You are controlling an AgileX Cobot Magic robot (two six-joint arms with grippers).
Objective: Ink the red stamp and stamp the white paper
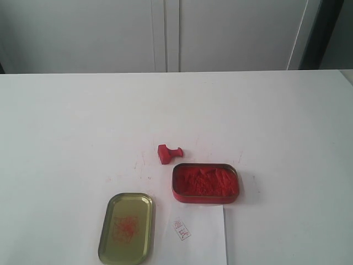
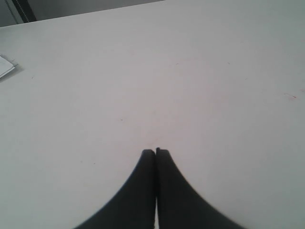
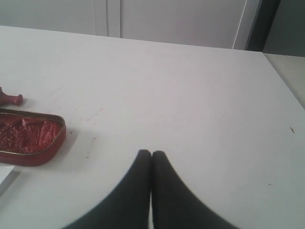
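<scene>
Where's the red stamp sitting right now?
In the exterior view the red stamp lies tipped over near centre, just beyond the left end of the open ink tin.

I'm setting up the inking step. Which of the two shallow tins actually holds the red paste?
The red-walled tin nearest the stamp, filled with paste; the gold one carries only faint smears.

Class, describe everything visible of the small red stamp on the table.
The small solid red stamp has a square block base and narrower knob handle. It lies on its side on the white tabletop, handle pointing right in the exterior view, just beyond the corner of the open red ink tin, apparently not touching it. Nothing grips it.
</scene>
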